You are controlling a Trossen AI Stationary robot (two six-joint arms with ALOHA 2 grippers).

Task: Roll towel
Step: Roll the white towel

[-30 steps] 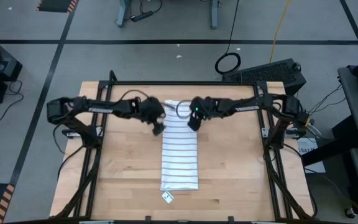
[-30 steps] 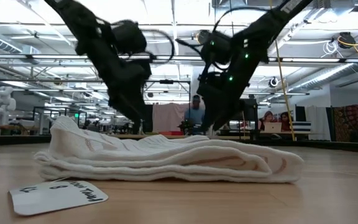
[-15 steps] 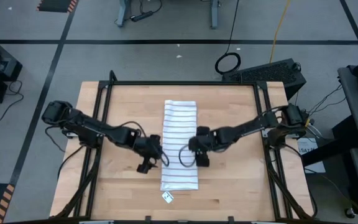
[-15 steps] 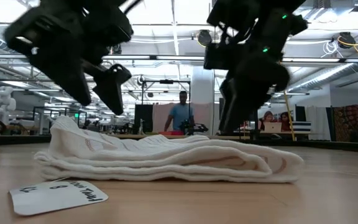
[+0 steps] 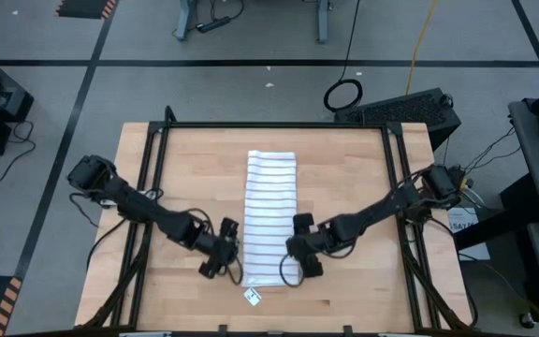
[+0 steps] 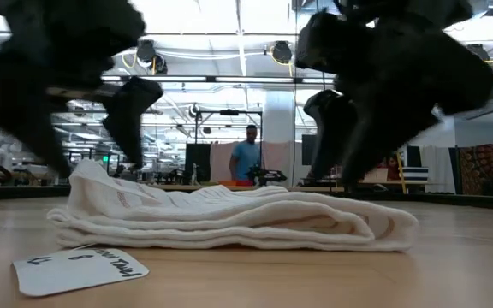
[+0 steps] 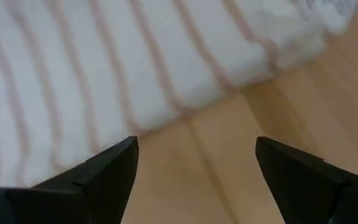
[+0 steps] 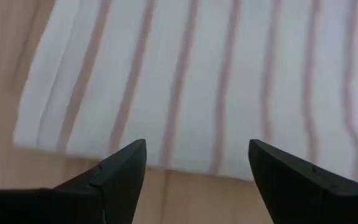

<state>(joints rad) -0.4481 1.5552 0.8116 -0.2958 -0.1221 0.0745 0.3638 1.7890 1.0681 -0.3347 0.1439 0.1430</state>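
The white towel with narrow dark stripes lies flat on the wooden table as a long strip folded in several layers, running from far to near; the low view shows its stacked near end. A small white tag lies on the table just in front of it. My left gripper is open and hovers at the left side of the towel's near end, over the towel's edge and bare wood. My right gripper is open and hovers at the right side of the near end, over the towel.
A black frame runs round the table's edges. Bare wood lies left and right of the towel. A black box and cables lie on the floor beyond the far edge. A person stands far off in the room.
Both grippers have moved from the towel's far end toward the table's near edge, one along each side of the towel, and have come lower. They now stand at its near end. The towel has stayed where it was.
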